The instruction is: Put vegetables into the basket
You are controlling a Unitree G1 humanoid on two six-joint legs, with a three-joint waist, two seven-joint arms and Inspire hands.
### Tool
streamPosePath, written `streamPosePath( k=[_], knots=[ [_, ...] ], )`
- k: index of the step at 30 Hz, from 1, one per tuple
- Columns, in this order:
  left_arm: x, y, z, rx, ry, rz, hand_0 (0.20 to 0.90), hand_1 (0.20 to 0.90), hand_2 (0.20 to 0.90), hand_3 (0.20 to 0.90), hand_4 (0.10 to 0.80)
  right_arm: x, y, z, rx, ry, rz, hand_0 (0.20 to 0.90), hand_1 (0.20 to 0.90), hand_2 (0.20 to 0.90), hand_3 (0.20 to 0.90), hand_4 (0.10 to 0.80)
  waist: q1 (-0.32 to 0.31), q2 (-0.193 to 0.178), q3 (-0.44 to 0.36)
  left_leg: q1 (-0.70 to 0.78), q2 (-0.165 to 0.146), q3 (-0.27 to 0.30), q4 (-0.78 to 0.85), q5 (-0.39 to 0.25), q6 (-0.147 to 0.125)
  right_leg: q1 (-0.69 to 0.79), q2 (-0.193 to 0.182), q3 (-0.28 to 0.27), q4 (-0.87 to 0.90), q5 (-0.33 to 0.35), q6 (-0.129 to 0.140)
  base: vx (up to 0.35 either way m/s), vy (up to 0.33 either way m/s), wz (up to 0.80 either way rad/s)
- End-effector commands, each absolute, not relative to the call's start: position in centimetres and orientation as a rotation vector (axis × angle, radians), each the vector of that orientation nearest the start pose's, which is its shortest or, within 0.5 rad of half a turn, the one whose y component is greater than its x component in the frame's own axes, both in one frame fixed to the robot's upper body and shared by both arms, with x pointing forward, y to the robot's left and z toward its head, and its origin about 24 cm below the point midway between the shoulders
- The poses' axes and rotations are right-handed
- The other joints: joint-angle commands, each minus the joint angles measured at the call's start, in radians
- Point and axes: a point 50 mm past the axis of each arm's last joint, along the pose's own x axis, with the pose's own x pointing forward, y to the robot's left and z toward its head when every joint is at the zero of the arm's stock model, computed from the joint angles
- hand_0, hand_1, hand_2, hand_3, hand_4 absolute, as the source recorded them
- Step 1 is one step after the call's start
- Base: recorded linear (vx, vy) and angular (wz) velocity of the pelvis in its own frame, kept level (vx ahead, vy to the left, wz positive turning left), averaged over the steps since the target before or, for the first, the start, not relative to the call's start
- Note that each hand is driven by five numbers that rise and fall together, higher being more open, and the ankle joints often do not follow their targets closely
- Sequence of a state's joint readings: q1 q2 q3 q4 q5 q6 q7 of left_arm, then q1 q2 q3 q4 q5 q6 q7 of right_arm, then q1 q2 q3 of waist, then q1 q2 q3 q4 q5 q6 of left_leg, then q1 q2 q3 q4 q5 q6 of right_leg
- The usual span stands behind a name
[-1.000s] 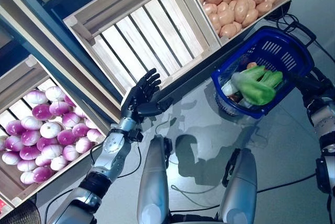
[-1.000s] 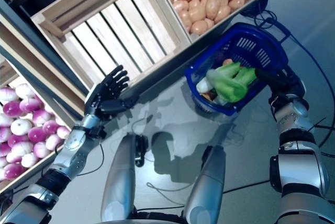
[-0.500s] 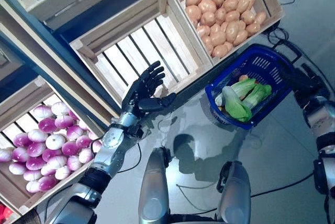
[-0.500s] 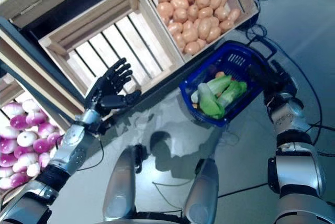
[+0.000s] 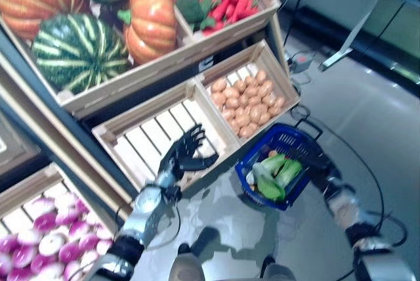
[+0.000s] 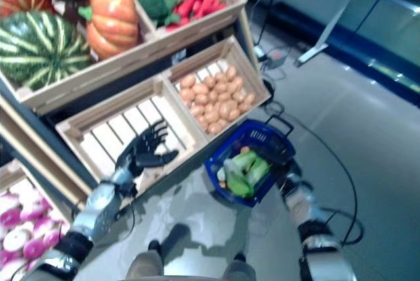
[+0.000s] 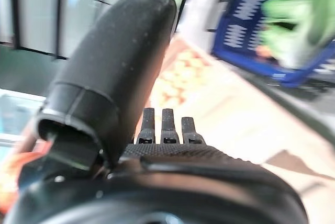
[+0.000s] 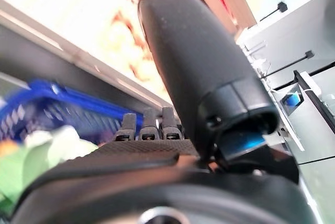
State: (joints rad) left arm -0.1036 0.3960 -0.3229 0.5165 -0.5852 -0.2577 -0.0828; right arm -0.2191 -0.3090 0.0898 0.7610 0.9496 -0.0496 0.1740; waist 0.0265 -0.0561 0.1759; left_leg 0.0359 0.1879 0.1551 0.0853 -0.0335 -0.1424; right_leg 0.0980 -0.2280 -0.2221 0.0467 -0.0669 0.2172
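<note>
The blue plastic basket (image 5: 294, 142) stands on the floor in front of the wooden stand. Green leafy vegetables (image 5: 274, 173) and a small orange piece lie in it. My left hand (image 5: 184, 156) is open and empty, fingers spread, raised before an empty slatted crate (image 5: 152, 135) on the stand's lower shelf. Its straight fingers show in the left wrist view (image 7: 163, 124), with the basket (image 7: 246, 22) beyond them. My right hand (image 5: 316, 162) is open beside the basket's near right rim. The right wrist view shows its straight fingers (image 8: 147, 125) above the basket (image 8: 39, 110) and the greens (image 8: 49, 148).
The wooden stand (image 5: 164, 74) rises in tiers at the left and back, its crates tilted toward me. A grey desk frame (image 5: 357, 12) stands on the shiny floor at the far right. Open floor (image 5: 380, 117) lies right of the basket.
The camera has tilted up and back, so the whole picture shifted and the stand's upper shelf came into view. Both hands have moved up and stay open.
</note>
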Motion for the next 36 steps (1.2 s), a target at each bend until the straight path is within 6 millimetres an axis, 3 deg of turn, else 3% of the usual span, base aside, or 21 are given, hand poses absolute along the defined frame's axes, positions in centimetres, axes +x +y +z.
streamPosePath(
  k=[1,6,11,15,18,23,36],
  knots=[
    [25.5,18.9,-2.3,-0.129,0.166,-0.106,0.900,0.900,0.900,0.900,0.800,27.4,-21.2,-2.7,0.570,0.209,-0.064,0.900,0.900,0.900,0.900,0.800,0.003,0.023,-0.078,0.018,-0.033,0.002,-0.137,0.065,0.053,-0.029,0.040,0.022,-0.052,0.092,-0.069,0.046,0.026,-0.15],
    [22.8,18.9,-5.7,-0.118,0.289,-0.031,0.900,0.900,0.900,0.900,0.800,25.1,-17.9,-4.6,0.610,0.257,-0.021,0.900,0.900,0.900,0.900,0.800,-0.019,0.022,-0.105,0.046,-0.044,0.017,-0.173,0.062,0.055,0.002,0.058,0.031,-0.121,0.123,-0.068,0.035,0.018,-0.08],
    [20.5,17.7,-8.8,-0.073,0.436,0.015,0.900,0.900,0.900,0.900,0.800,23.1,-15.9,-6.5,0.672,0.329,-0.134,0.900,0.900,0.900,0.900,0.800,-0.038,0.026,-0.119,0.044,-0.055,0.018,-0.173,0.053,0.062,0.005,0.070,0.040,-0.129,0.122,-0.071,0.002,0.028,-0.02],
    [19.0,17.1,-10.3,-0.076,0.514,0.008,0.900,0.900,0.900,0.900,0.800,21.3,-13.8,-8.1,0.679,0.430,-0.127,0.900,0.900,0.900,0.900,0.800,-0.049,0.033,-0.112,0.056,-0.060,0.021,-0.173,0.049,0.069,0.011,0.074,0.045,-0.124,0.116,-0.076,0.014,0.046,0.04],
    [18.5,16.1,-10.6,-0.081,0.536,-0.040,0.900,0.900,0.900,0.900,0.800,20.6,-12.5,-8.8,0.695,0.489,-0.112,0.900,0.900,0.900,0.900,0.800,-0.050,0.038,-0.107,0.055,-0.066,0.016,-0.173,0.047,0.072,0.013,0.073,0.045,-0.127,0.116,-0.077,0.000,0.000,0.00],
    [19.0,14.7,-9.9,-0.056,0.496,-0.128,0.900,0.900,0.900,0.900,0.800,20.4,-10.8,-8.1,0.646,0.470,-0.028,0.900,0.900,0.900,0.900,0.800,-0.055,0.046,-0.091,0.052,-0.072,0.012,-0.173,0.047,0.073,0.008,0.068,0.044,-0.125,0.116,-0.075,-0.005,0.032,-0.01],
    [19.2,14.6,-9.4,-0.040,0.472,-0.096,0.900,0.900,0.900,0.900,0.800,19.7,-10.7,-8.4,0.625,0.481,-0.028,0.900,0.900,0.900,0.900,0.800,-0.057,0.051,-0.079,0.058,-0.082,0.005,-0.173,0.035,0.078,0.015,0.058,0.033,-0.127,0.113,-0.069,0.003,0.011,0.00]
  ],
)
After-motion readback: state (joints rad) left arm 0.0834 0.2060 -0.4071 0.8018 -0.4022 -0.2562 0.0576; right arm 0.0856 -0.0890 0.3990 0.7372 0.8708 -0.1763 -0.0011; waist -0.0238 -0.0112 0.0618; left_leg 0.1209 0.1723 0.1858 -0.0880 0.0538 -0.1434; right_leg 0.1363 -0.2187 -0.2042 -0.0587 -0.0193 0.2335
